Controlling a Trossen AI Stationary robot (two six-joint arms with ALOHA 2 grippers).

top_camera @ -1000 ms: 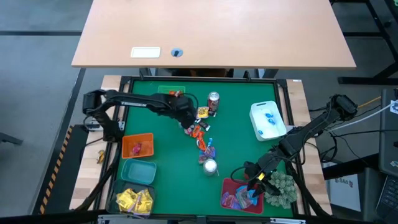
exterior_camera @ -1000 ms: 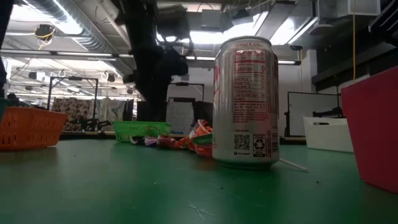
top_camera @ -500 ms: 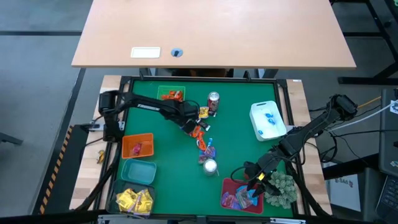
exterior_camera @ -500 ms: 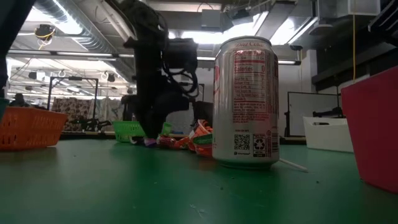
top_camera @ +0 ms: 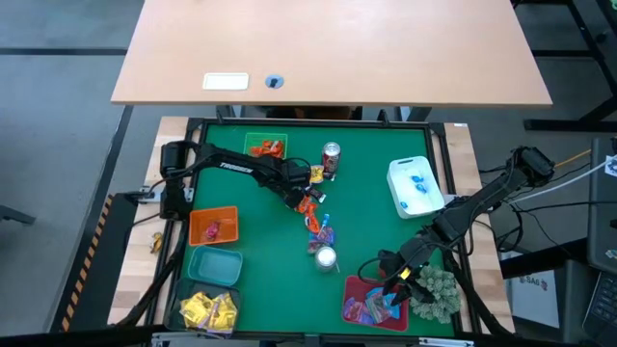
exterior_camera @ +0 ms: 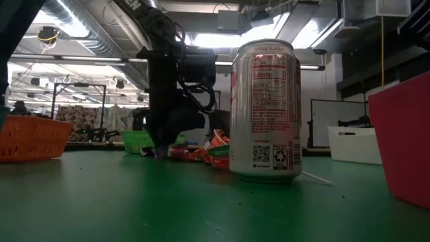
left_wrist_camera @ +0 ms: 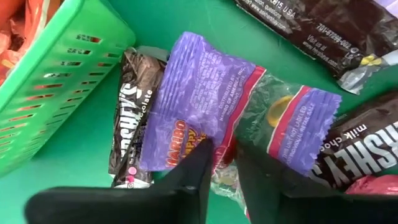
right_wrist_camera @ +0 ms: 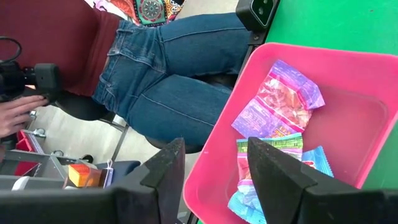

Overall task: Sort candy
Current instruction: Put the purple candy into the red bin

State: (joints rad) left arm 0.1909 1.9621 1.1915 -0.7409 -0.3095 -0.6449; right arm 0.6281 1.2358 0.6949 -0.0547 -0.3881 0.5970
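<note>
Overhead, green table (top_camera: pixel 366 207); L tool (left_wrist_camera: pixel 219 163) pinching purple candy packet (left_wrist_camera: pixel 205 106), R tool (right_wrist_camera: pixel 214 168) spread over pink bin (right_wrist_camera: pixel 348 124).

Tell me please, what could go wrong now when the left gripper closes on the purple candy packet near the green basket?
1. The left gripper pinches the purple Haribo packet, which overlaps a dark Hershey's bar; that bar may be dragged along.
2. Only a thin fold of wrapper seems caught, so the packet may slip when lifted.
3. The green plastic basket lies close by; the arm could nudge it.
</note>
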